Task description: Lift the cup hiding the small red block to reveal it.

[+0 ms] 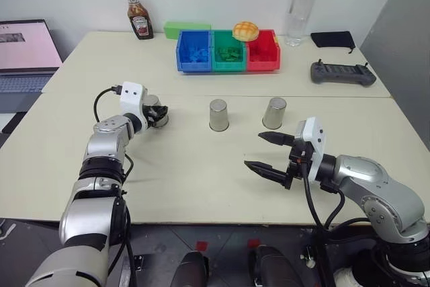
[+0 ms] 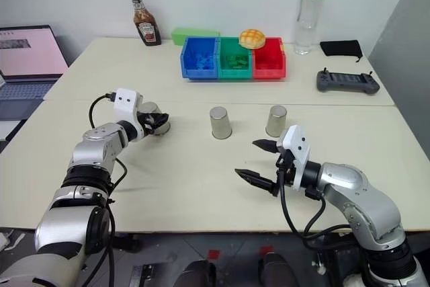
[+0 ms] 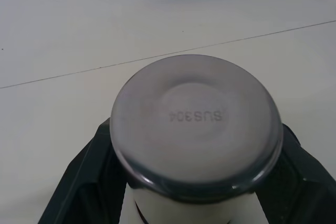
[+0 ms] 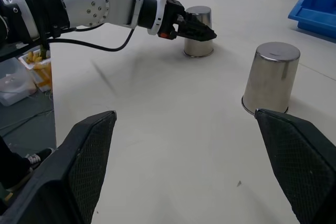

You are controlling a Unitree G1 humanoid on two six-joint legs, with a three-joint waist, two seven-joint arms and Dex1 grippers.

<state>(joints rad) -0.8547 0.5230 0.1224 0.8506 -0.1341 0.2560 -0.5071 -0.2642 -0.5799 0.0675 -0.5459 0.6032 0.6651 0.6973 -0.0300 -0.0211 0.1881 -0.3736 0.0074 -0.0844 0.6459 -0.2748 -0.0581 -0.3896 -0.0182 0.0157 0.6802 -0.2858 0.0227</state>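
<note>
Three shiny silver cups stand upside down in a row on the cream table (image 1: 201,166). My left gripper (image 1: 160,115) is shut on the left cup (image 1: 154,107), its black fingers (image 3: 79,182) on either side of the cup's upper wall. That cup (image 4: 198,30) still rests on the table. The middle cup (image 1: 218,114) and the right cup (image 1: 274,113) stand free. My right gripper (image 1: 254,150) hovers open in front of the right cup, holding nothing. The small red block is hidden.
Blue (image 1: 195,50), green (image 1: 228,55) and red (image 1: 263,52) bins line the back of the table, with a bun (image 1: 245,30) on top. Around them are a ketchup bottle (image 1: 139,21), a water bottle (image 1: 304,8), a black controller (image 1: 342,73) and a laptop (image 1: 25,55).
</note>
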